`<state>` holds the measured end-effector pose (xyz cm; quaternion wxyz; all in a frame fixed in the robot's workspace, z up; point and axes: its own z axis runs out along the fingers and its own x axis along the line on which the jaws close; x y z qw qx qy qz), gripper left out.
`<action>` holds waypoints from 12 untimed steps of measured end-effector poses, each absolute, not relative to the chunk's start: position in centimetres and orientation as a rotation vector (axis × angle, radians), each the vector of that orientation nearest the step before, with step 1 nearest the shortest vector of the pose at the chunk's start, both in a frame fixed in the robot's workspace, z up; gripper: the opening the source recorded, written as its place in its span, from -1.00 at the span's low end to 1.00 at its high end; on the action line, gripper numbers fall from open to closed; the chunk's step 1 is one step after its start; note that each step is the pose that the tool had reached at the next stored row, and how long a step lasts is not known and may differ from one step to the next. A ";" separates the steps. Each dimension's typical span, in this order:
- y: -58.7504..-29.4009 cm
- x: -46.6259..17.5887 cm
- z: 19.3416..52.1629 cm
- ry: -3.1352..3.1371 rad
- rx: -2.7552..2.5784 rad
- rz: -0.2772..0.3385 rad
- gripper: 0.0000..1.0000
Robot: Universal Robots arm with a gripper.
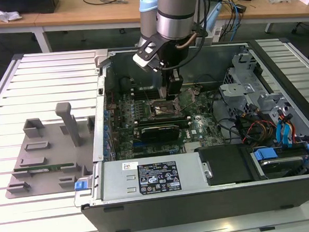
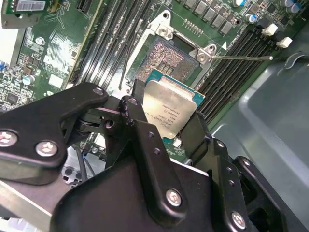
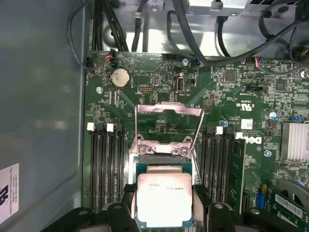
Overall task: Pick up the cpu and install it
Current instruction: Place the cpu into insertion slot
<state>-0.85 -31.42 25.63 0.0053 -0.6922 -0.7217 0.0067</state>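
The cpu (image 2: 171, 108) is a flat square chip with a pale silvery top and a thin green rim. My gripper (image 2: 166, 121) is shut on it, one black finger (image 2: 137, 108) on each of two opposite edges. In both wrist views the chip hangs just above the open socket (image 2: 169, 55) on the green motherboard, partly overlapping it. In the first wrist view the cpu (image 3: 164, 198) sits below the raised metal socket frame (image 3: 169, 110). In the exterior view my gripper (image 1: 174, 93) reaches down into the open computer case (image 1: 202, 197), over the socket area (image 1: 162, 109).
Rows of black memory slots (image 3: 108, 164) flank the socket on both sides. Cables (image 3: 193, 29) run along the case wall. A drive cage (image 1: 247, 83) and blue-tabbed bays fill the exterior view's right. A grey fixture tray (image 1: 46, 155) lies outside the case on the slatted table.
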 end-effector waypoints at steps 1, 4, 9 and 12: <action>-31.4 -0.9 25.5 -2.260 -2.167 0.021 0.10; -31.4 -0.9 25.2 -2.260 -2.167 0.021 0.10; -31.4 -0.9 24.6 -2.260 -2.167 0.021 0.10; -31.4 -0.9 24.2 -2.260 -2.167 0.021 0.10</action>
